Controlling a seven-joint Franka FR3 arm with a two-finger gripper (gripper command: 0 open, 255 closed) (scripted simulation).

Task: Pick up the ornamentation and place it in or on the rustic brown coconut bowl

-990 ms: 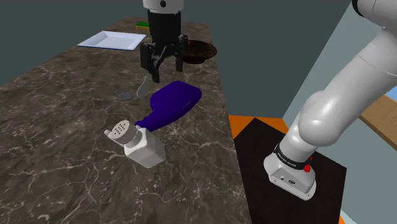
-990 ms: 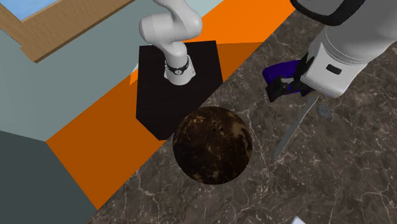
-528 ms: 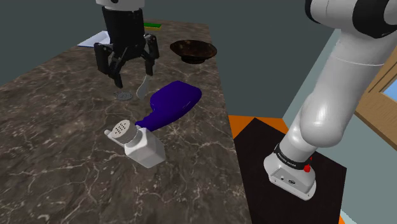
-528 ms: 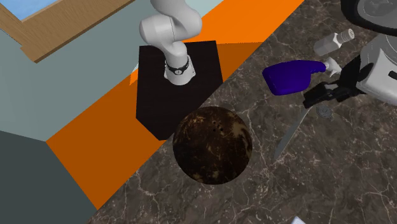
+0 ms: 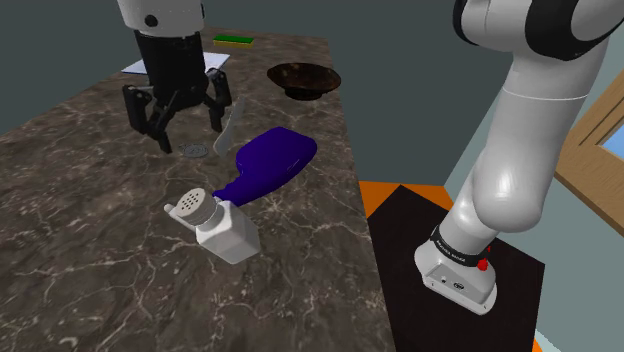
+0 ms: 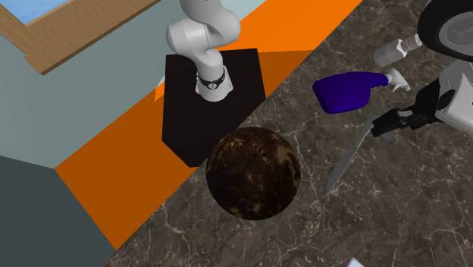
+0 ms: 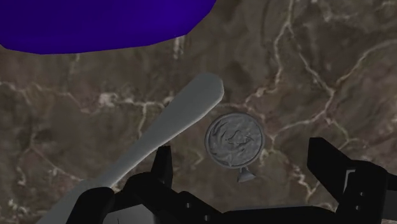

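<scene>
The ornamentation is a small round grey disc with a relief pattern (image 5: pixel 193 150) lying flat on the dark marble counter (image 5: pixel 90 200). My gripper (image 5: pixel 187 128) hangs open just above it. In the wrist view the disc (image 7: pixel 234 140) lies between and slightly ahead of the spread fingers of the gripper (image 7: pixel 248 172), untouched. The brown coconut bowl (image 5: pixel 303 77) stands further back near the counter's edge. In the second exterior view the bowl (image 6: pixel 253 173) is near the middle and the gripper (image 6: pixel 394 125) is at the right.
A long flat grey blade (image 7: pixel 165 130) lies right beside the disc, close to one finger. A purple spray bottle (image 5: pixel 265 165) and a white shaker bottle (image 5: pixel 218 225) lie nearer the stand. A white tray (image 5: pixel 135 66) and a green item (image 5: pixel 233 40) sit at the back.
The gripper has swung from near the bowl toward the shoulder view's left and come down over the grey disc. It has stayed open. Nothing on the counter has moved.
</scene>
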